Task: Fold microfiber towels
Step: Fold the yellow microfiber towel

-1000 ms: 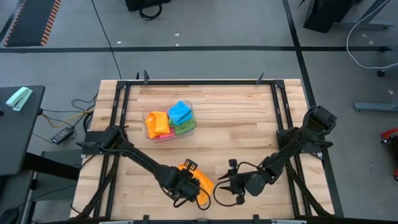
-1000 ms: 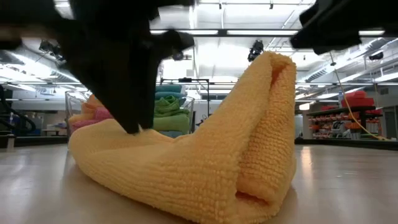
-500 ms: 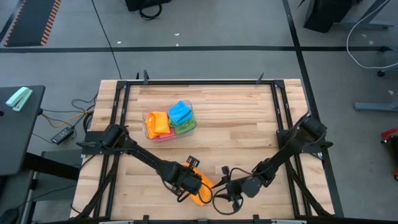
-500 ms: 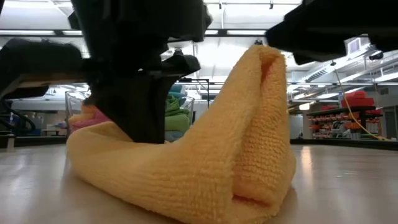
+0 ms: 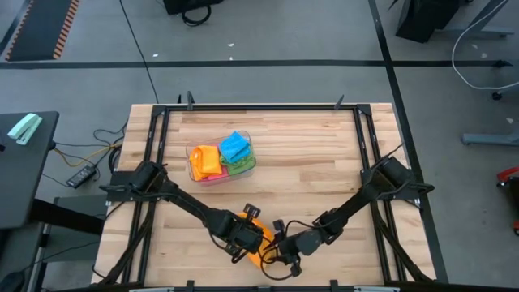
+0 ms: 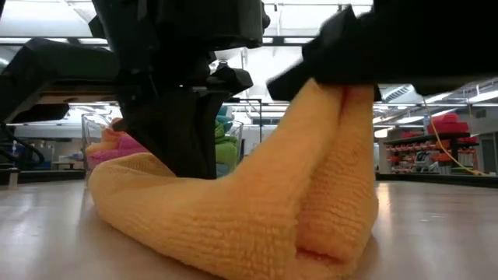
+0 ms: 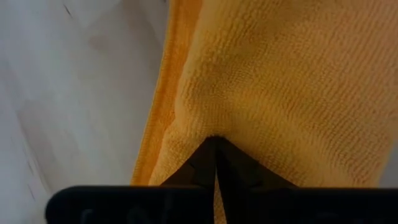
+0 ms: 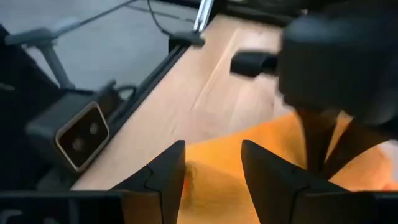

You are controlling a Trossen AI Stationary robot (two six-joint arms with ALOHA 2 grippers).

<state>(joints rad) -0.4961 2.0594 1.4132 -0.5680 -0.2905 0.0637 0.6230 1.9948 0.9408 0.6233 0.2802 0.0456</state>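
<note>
Low view shows the orange towel (image 6: 233,210) humped on the table's near edge, its right fold raised. The left gripper (image 7: 216,163) is clamped on the cloth; the right gripper (image 8: 211,165), parted and empty, should probably pinch that raised fold squarely before either arm pulls.

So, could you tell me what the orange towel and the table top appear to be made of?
The orange towel looks like soft microfiber, judging by its matte surface of fine loops and how it slumps in rounded folds. The table top appears to be pale wood, probably butcher-block, with long parallel strips showing grain and a smooth finish.
</note>
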